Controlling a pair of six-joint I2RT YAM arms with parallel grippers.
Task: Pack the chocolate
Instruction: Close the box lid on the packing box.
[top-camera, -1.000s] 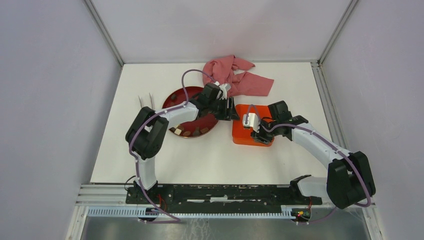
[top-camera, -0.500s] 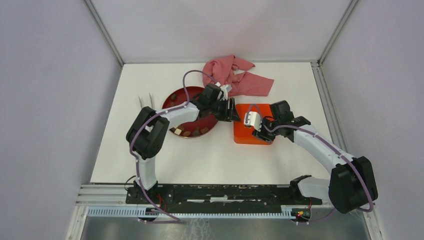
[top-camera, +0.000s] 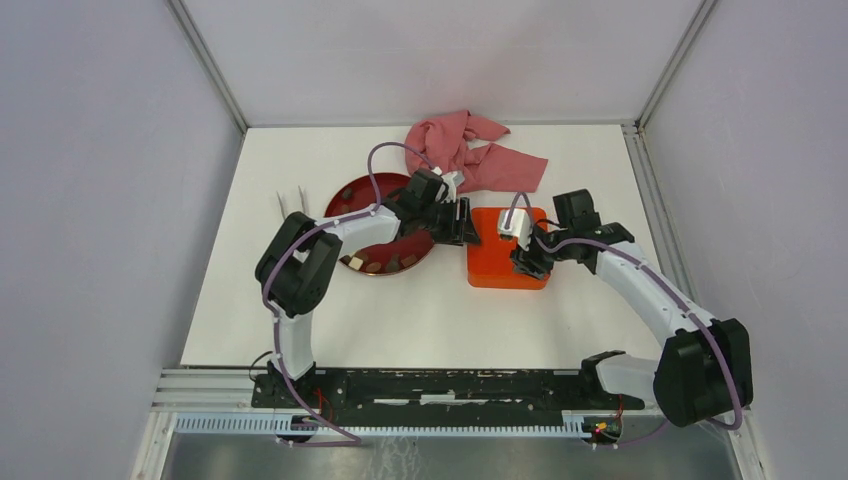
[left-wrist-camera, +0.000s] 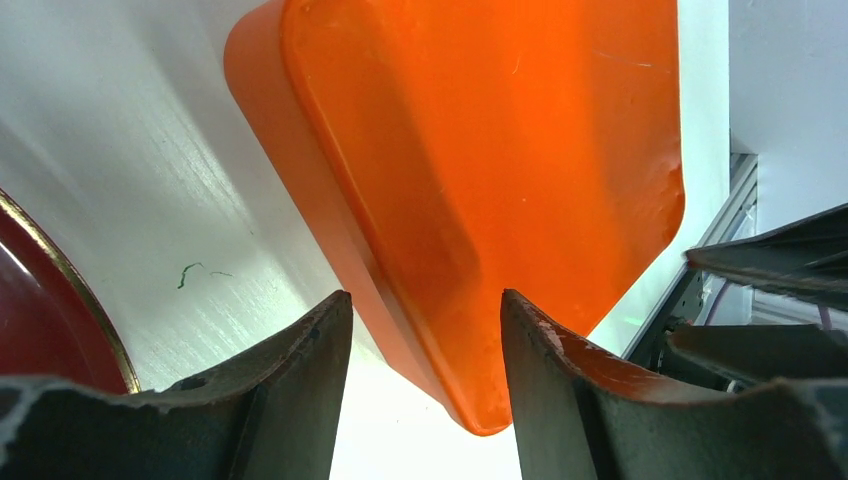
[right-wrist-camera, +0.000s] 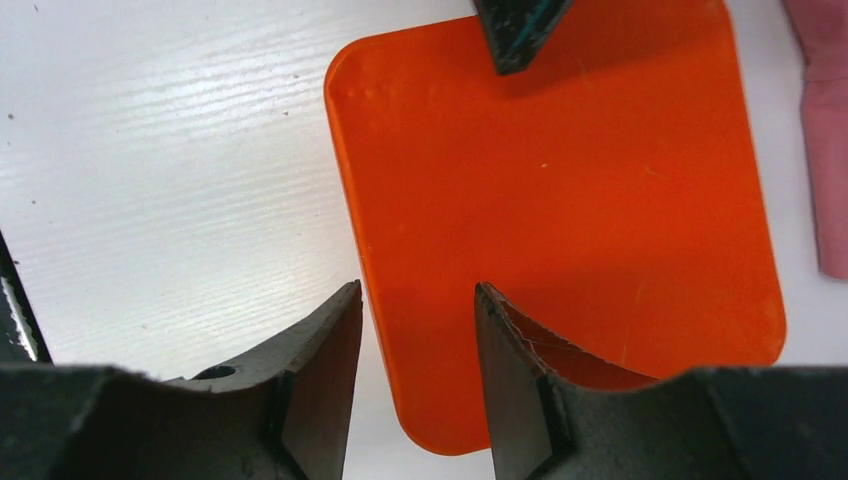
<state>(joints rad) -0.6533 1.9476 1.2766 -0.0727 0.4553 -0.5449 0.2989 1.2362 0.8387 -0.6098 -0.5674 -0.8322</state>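
The chocolate (top-camera: 375, 263), small brown and tan pieces, lies on the near part of the round dark-red plate (top-camera: 340, 195). The orange square tin (top-camera: 490, 262) sits right of the plate, showing a smooth closed face. My left gripper (top-camera: 463, 222) is open at the tin's left far corner, and in the left wrist view (left-wrist-camera: 425, 310) its jaws straddle a corner of the tin (left-wrist-camera: 480, 150). My right gripper (top-camera: 527, 262) is open over the tin's near right part, and in the right wrist view (right-wrist-camera: 415, 295) its jaws straddle the tin's (right-wrist-camera: 560, 180) edge.
A crumpled pink cloth (top-camera: 470, 150) lies behind the tin, and its edge shows in the right wrist view (right-wrist-camera: 825, 130). White tongs (top-camera: 292, 203) lie left of the plate. The plate's rim (left-wrist-camera: 40, 300) is close to my left fingers. Walls enclose the white table.
My right gripper has risen a little over the tin. The tin has shifted slightly away and squared up. My left gripper has barely moved.
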